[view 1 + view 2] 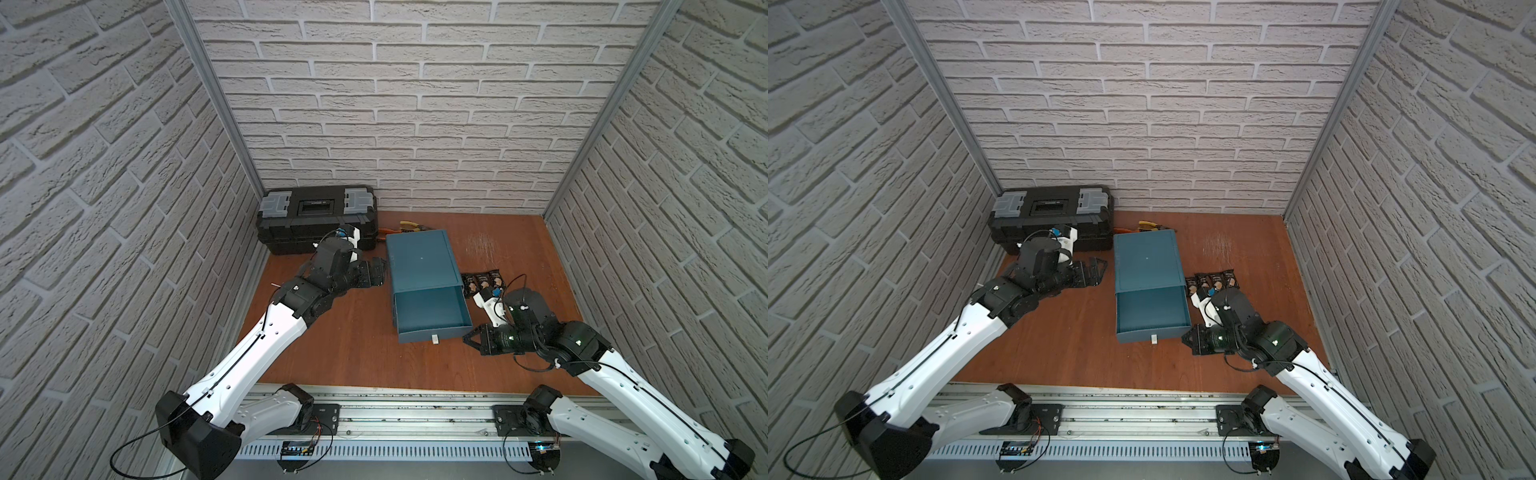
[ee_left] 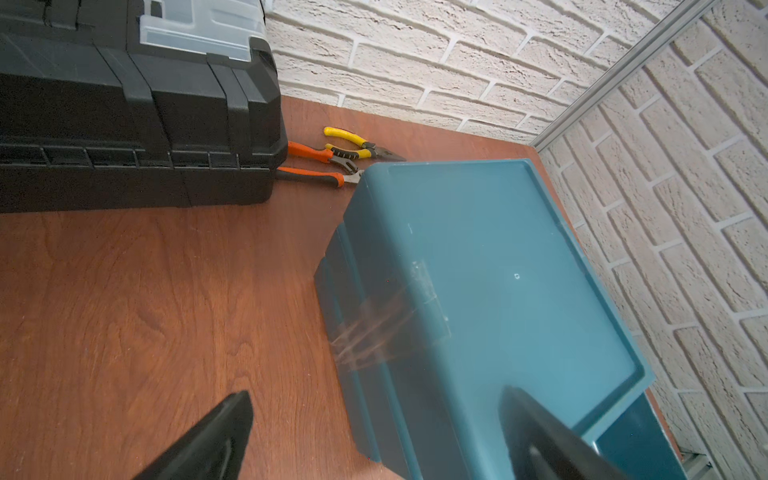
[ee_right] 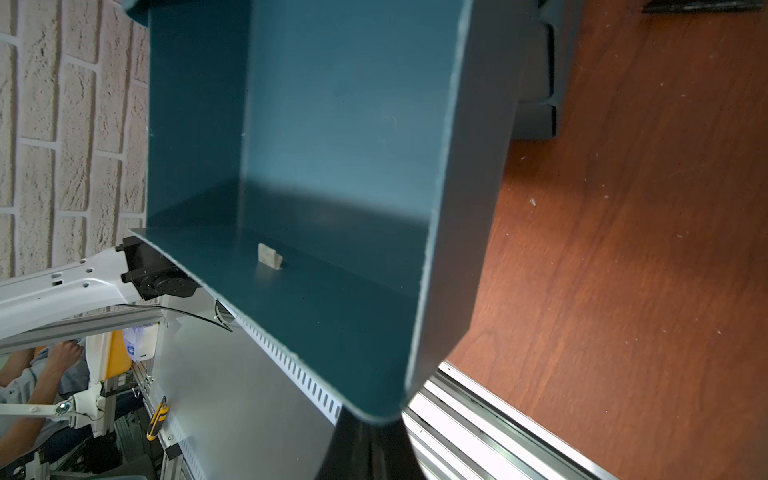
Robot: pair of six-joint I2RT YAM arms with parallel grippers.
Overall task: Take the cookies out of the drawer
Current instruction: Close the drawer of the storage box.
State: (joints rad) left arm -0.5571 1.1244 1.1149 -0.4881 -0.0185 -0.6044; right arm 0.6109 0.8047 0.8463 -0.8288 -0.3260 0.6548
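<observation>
Wooden table point(image 1: 353, 353), one open drawer point(image 1: 430, 313), four cookies point(image 1: 484, 282), left gripper point(image 2: 374, 424) apart, right gripper point(image 1: 471, 337) closed, empty.

From my remote seat: left white-and-black arm stretched forward, black wrist bent toward centre, left black parallel gripper point(image 1: 376, 272) high over table, jaws spread wide in wrist view. Right white-and-black arm folded shorter, elbow out, wrist turned inward. Right black parallel gripper point(image 1: 470, 337) pinched together, tips pointing toward centre; in its wrist view fingers point(image 3: 365, 449) merge into one dark wedge. Holding nothing, far as I can see.
</observation>
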